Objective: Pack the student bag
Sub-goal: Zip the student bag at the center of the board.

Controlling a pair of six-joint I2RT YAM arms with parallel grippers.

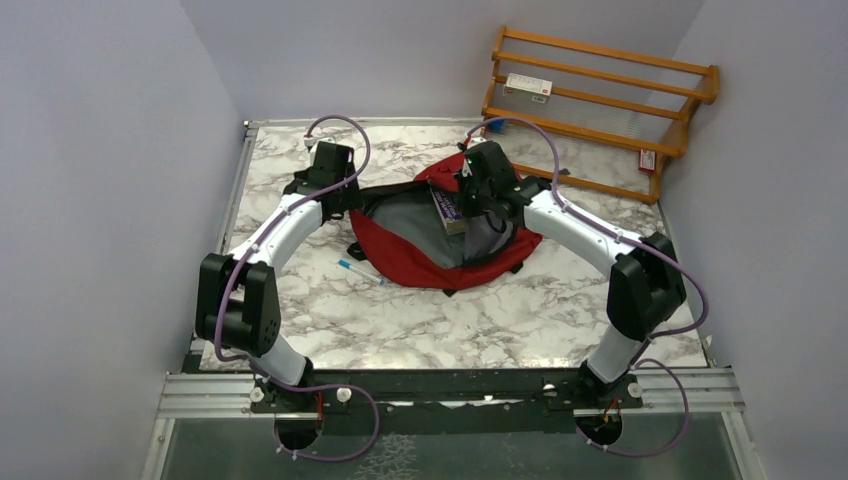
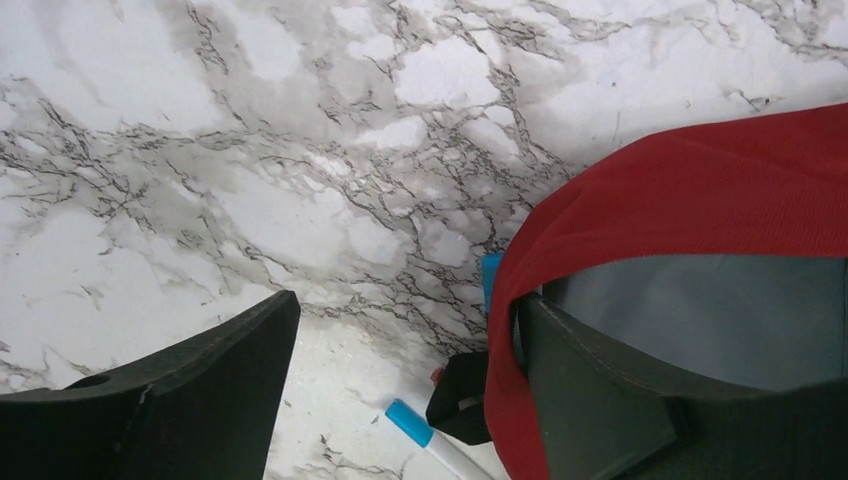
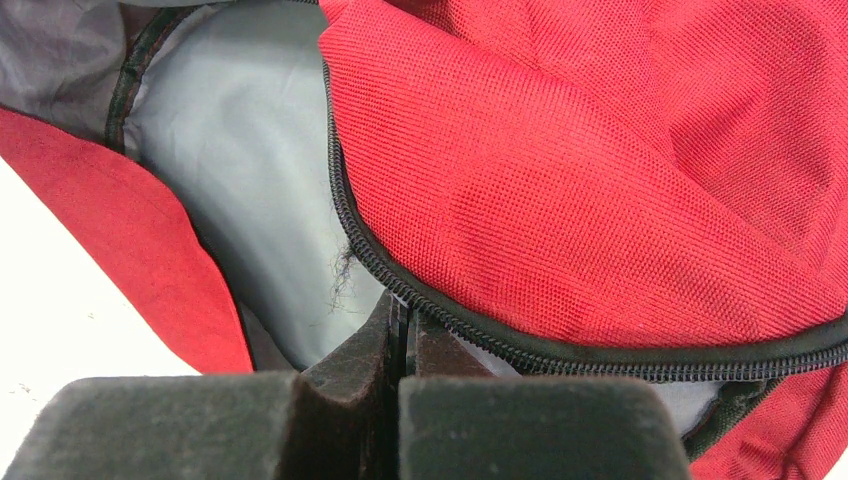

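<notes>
The student bag [image 1: 430,262], dark red with grey lining, lies open mid-table with a purple book [image 1: 447,210] standing in its mouth. My left gripper [image 1: 343,196] is at the bag's left rim. In the left wrist view it [image 2: 405,310] is wide open, with one finger [image 2: 620,390] inside the grey lining, the red rim [image 2: 505,400] draped against it, and the other finger [image 2: 190,390] outside over the table. My right gripper [image 1: 478,197] is over the bag's far edge. In the right wrist view it [image 3: 400,318] is shut, tips tucked under the black zipper edge [image 3: 480,335], with nothing visible between them.
A pen with a blue cap [image 1: 360,272] lies on the marble left of the bag, close to my left gripper [image 2: 425,428], beside a black strap buckle [image 2: 462,395]. A wooden rack [image 1: 600,100] at the back right holds a white box [image 1: 528,87].
</notes>
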